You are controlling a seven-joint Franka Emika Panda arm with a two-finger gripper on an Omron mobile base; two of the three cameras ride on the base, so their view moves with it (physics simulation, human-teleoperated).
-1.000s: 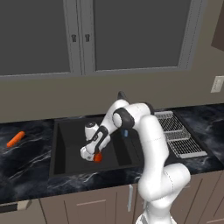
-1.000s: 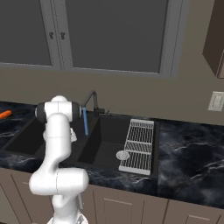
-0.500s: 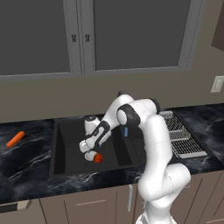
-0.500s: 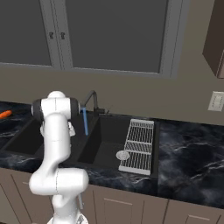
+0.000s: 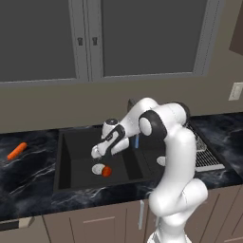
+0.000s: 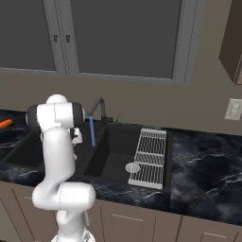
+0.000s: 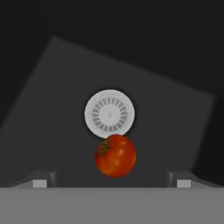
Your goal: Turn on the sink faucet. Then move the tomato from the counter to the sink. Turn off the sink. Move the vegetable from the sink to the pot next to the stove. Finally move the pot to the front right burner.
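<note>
The red-orange tomato (image 5: pixel 107 171) (image 7: pixel 115 155) lies on the floor of the left basin of the black sink (image 5: pixel 71 156), touching the round silver drain (image 5: pixel 98 169) (image 7: pixel 109 113). My gripper (image 5: pixel 97 152) (image 7: pixel 111 181) hangs open just above the tomato, which is free of both fingertips (image 7: pixel 41 181). A blue stream of water (image 5: pixel 137 141) (image 6: pixel 92 131) runs from the dark gooseneck faucet (image 6: pixel 99 106) into the sink (image 6: pixel 113 142).
An orange carrot (image 5: pixel 17 151) (image 6: pixel 5 123) lies on the black marble counter (image 5: pixel 28 166) left of the sink. A grey wire rack (image 6: pixel 150 156) (image 5: pixel 201 152) covers the right side of the right basin, beside its drain (image 6: pixel 133 167). Cabinets hang above.
My hand has lifted up and away from the tomato, which stays on the sink floor by the drain. The jaws remain open.
</note>
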